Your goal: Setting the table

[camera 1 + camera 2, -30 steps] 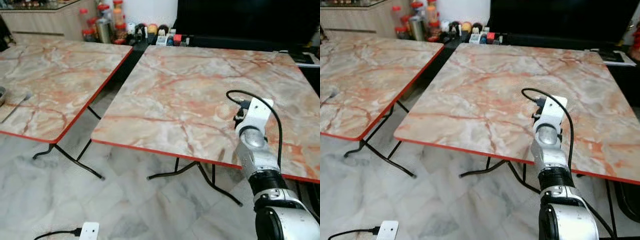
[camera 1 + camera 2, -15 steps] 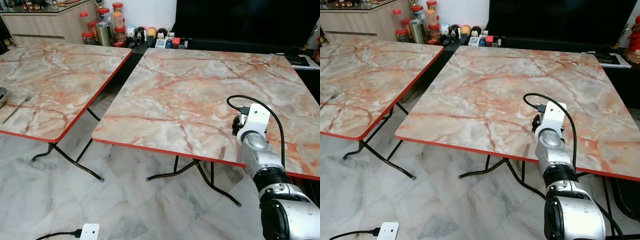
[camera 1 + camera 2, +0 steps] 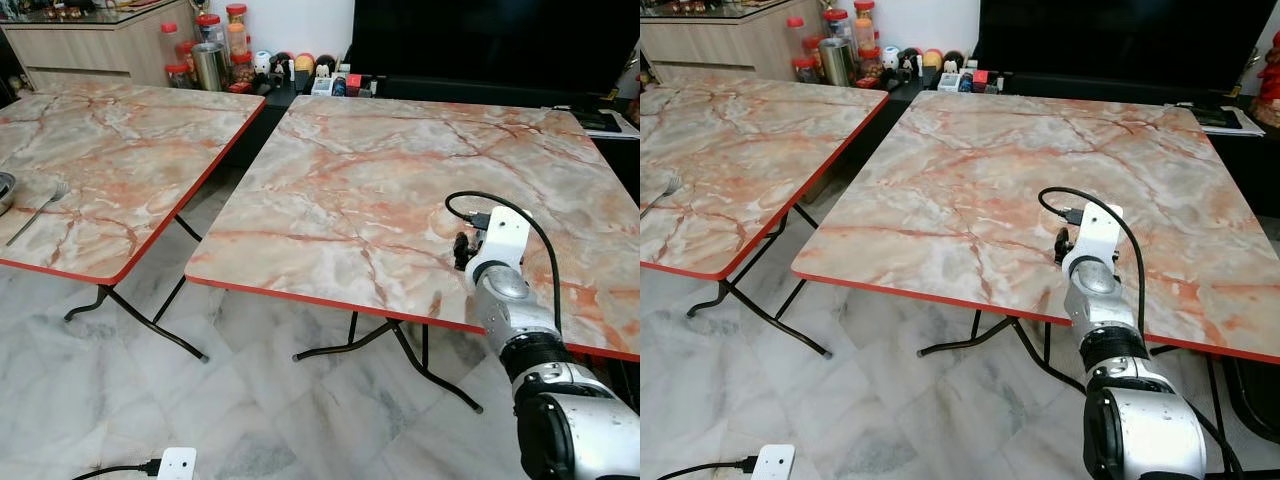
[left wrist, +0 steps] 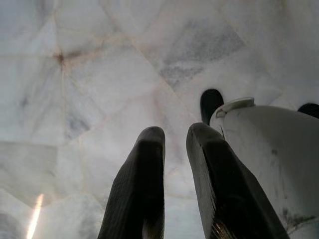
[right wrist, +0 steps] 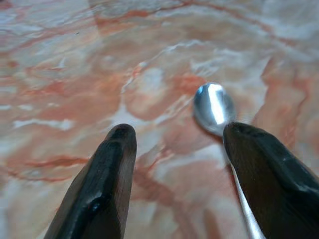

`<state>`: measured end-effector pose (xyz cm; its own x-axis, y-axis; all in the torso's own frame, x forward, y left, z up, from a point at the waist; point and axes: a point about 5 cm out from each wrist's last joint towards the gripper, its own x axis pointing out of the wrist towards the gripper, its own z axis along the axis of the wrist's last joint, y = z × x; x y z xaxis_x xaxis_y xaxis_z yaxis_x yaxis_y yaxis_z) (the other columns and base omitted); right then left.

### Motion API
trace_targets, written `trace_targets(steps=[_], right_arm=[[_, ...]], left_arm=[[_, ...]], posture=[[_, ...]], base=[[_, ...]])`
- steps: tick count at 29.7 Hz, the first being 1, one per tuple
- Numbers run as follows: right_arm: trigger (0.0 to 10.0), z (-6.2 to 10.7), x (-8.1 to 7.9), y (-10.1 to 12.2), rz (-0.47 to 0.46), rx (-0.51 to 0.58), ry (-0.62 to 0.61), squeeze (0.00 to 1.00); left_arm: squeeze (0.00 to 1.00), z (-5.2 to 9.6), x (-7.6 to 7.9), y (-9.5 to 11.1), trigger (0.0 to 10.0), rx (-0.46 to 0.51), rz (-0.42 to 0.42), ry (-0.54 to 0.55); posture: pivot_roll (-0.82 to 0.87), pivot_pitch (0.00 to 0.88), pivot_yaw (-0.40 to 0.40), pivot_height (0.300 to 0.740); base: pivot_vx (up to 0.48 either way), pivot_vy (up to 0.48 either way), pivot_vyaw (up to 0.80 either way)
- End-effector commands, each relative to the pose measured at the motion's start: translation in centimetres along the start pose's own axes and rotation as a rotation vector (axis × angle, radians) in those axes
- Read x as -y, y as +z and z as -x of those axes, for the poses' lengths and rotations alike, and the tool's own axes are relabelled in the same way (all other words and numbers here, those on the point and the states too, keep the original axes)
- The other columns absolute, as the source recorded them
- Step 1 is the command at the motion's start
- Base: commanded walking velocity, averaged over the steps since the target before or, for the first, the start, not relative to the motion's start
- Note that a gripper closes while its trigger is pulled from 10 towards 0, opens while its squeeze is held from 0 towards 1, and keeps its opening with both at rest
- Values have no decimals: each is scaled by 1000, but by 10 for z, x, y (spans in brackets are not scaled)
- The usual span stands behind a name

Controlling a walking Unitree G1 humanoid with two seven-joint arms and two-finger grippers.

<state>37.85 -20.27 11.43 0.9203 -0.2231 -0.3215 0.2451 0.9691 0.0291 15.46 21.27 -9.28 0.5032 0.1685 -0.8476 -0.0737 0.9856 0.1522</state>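
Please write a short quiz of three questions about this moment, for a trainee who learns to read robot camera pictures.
1. True or false: the right gripper has its fingers spread apart over the marble-patterned table.
2. Which shiny thing lies on that table just past the right gripper's fingertips? A) a spoon B) a glass C) a knife
3. Fill in the missing word: on the other table, near its left edge, lies a ____.

Key
1. True; the wide gap between the fingers holds nothing.
2. A; its bowl shows beside one finger.
3. fork
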Motion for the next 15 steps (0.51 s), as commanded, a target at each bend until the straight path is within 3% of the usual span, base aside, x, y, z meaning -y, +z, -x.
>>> trace_targets(steps=[1,15], right_arm=[[10000,0,6,3,-13,12,-16,0],[10000,3,-7,-5,-32,24,20,0]], left_arm=[[0,0,-2,0,10000,-5,3,10],[0,0,-1,-2,10000,-7,1,8]], posture=[[8,30,7,740],[14,21,6,740]], base=[[341,0,-712],[350,0,-51]])
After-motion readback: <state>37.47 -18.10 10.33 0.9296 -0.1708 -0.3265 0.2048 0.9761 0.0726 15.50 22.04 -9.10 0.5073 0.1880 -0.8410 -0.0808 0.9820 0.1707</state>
